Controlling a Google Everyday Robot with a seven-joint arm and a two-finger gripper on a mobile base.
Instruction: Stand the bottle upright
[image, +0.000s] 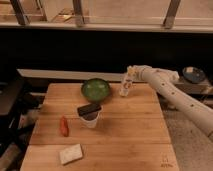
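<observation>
1. A wooden counter (120, 130) fills the lower part of the view
2. A white robot arm (175, 92) comes in from the right side and reaches to the back right part of the counter
3. The tool (130, 75) is at the end of the arm
4. I cannot tell if the tool is clenched, released or grasping a bottle
5. The tool (126, 86) is small, slim and whitish with dark print on it
6. The tool is at the back of the counter and leans a little
7. I cannot tell if the bottom of the tool touches the counter
8. A green bowl (96, 90) sits just to the left of the tool, apart from it
9. A white cup (90, 119) stands in front of the bowl, near the middle of the counter
10. A black lid (89, 109) lies on top of the cup
11. A small red thing (64, 126) lies to the left of the cup
12. A pale block like a sponge (70, 154) lies near the front left of the counter
13. A dark round thing (193, 74) sits off the counter, behind the arm on the right
</observation>
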